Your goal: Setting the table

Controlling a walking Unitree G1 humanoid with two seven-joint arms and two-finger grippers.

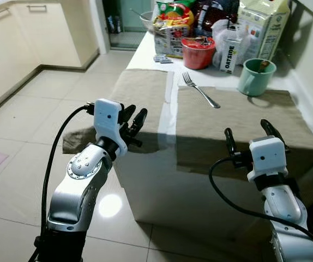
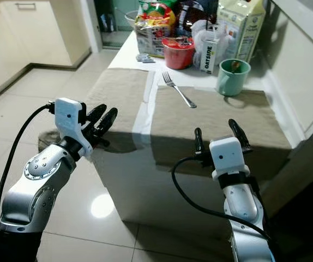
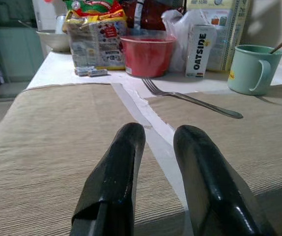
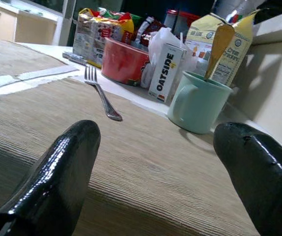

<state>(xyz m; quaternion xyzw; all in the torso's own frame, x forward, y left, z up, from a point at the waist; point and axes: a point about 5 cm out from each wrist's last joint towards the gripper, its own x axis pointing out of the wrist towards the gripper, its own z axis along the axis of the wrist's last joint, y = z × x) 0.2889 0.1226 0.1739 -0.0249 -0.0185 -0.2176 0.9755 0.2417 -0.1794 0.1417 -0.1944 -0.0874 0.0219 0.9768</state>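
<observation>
Two beige placemats lie side by side on a white table (image 1: 170, 98): the left placemat (image 1: 140, 93) is bare, and the right placemat (image 1: 244, 117) has a silver fork (image 1: 200, 90) lying across its far left corner. A green mug (image 1: 256, 76) with a spoon in it stands at the right placemat's far edge. My left gripper (image 1: 134, 115) hovers at the near edge of the left placemat, its fingers (image 3: 116, 167) a little apart and holding nothing. My right gripper (image 1: 247, 129) is over the near edge of the right placemat, wide open and empty.
At the table's far end stand a red bowl (image 1: 198, 52), an Oatside carton (image 1: 230, 54), a tall cream package (image 1: 263, 24) and a snack bag (image 1: 170, 27). A wall runs along the table's right side. Cream cabinets (image 1: 31, 33) and tiled floor (image 1: 31, 114) lie to the left.
</observation>
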